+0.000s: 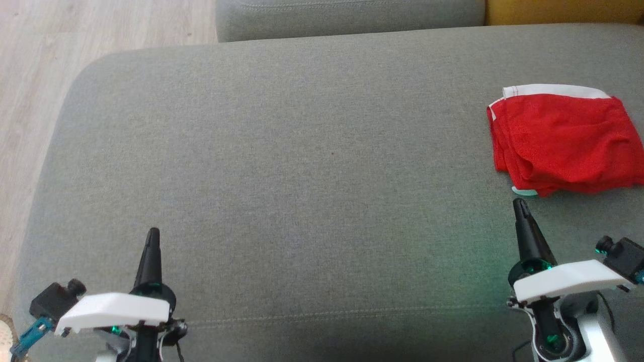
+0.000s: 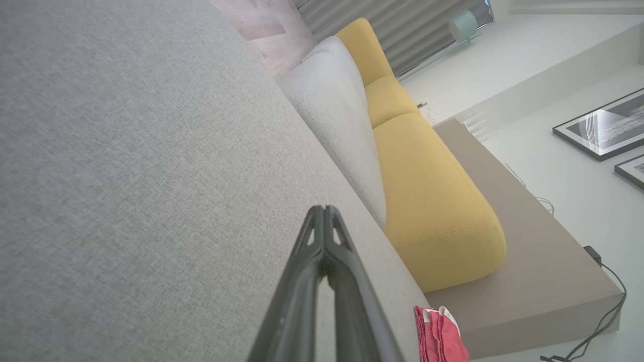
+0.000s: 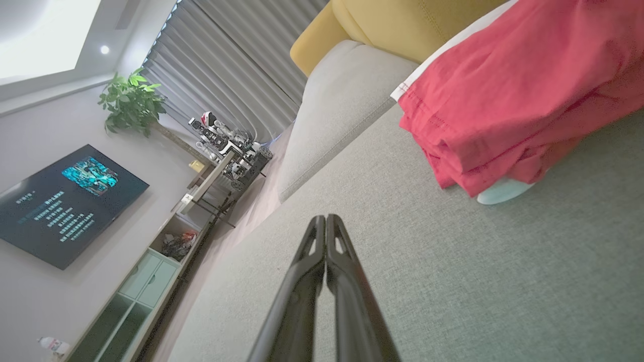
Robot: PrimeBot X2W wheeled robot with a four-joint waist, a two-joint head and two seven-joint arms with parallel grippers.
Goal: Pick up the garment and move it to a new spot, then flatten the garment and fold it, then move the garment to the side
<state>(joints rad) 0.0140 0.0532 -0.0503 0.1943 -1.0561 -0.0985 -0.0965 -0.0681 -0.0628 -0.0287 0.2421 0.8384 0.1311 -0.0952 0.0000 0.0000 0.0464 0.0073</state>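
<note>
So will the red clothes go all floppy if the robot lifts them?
Probably floppy: the red garment lies in soft, wrinkled layers, so its folds would likely droop open. It looks thin, so probably light. The woven grey cushion may grip it if pushed.

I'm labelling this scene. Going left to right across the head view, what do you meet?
wooden floor → left claw → red garment
</note>
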